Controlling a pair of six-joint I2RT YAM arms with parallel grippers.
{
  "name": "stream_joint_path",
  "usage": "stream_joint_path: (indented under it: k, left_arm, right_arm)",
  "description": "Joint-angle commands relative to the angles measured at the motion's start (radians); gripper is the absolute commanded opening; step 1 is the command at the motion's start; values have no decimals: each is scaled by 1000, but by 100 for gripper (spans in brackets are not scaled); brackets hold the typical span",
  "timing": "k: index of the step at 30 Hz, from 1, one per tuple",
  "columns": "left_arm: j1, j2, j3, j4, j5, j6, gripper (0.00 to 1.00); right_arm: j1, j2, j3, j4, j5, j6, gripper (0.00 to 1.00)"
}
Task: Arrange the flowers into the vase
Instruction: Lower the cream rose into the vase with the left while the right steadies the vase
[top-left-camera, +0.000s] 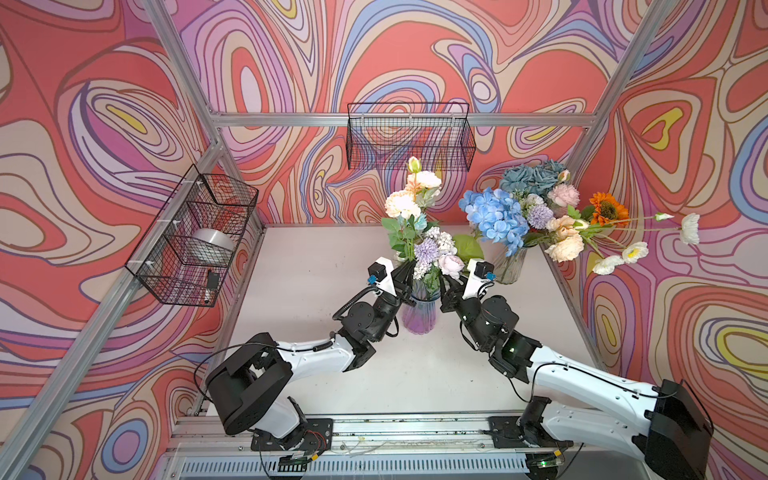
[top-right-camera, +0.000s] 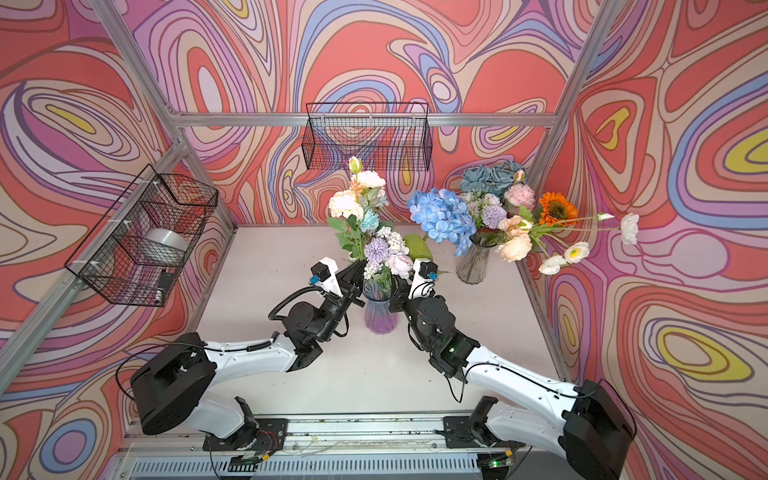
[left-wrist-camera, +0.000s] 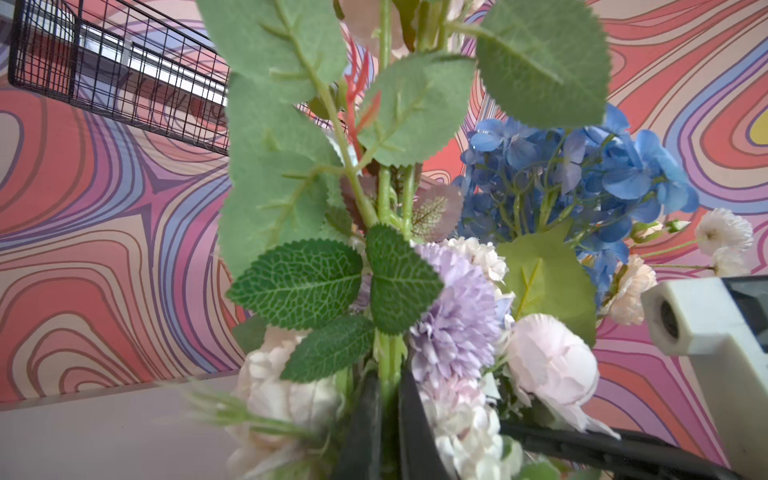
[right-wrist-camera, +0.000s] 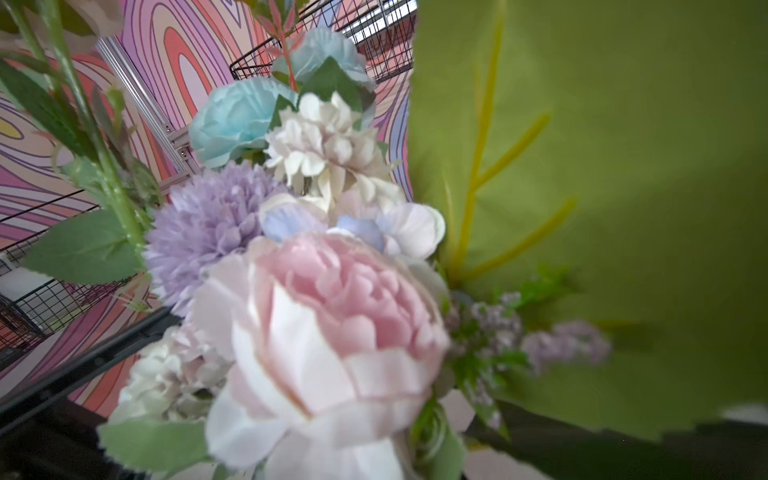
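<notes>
Nearest me, the left pincer (left-wrist-camera: 390, 380) is pinched tight on a green stem (left-wrist-camera: 386, 353) just above the purple vase (top-left-camera: 420, 316). The right pincer (top-left-camera: 448, 284), opposite among the flowers (top-left-camera: 426, 249), may be open or closed, I can't tell. Seating that stem looks underway; next, release gently.

2 vases (top-left-camera: 420, 318) (top-left-camera: 509, 266), 2 flower bunches (top-left-camera: 428, 249) (top-left-camera: 494, 218), 2 wire bskts (top-left-camera: 409, 139) (top-left-camera: 195, 241), 2 arms (top-left-camera: 316, 353) (top-left-camera: 582, 380).
</notes>
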Motion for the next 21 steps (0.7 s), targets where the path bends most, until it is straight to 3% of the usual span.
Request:
stream_joint_path:
  k: [1, 7, 12, 15, 21]
  left_arm:
    - [-4, -16, -17, 57, -21, -14, 23]
    - [-5, -81, -45, 50, -5, -42, 52]
    - [-5, -151, -100, 31, -2, -110, 58]
    - [-4, -201, -119, -24, -12, -133, 56]
    - [-4, -251, -117, -47, -45, -101, 25]
  right_arm:
    - [3, -11, -7, -4, 33, 6, 27]
    - [2, -15, -6, -8, 29, -1, 27]
    - [2, -14, -6, -6, 26, -3, 27]
    - [3, -11, -7, -6, 25, -3, 27]
    - [3, -5, -2, -3, 12, 0, 27]
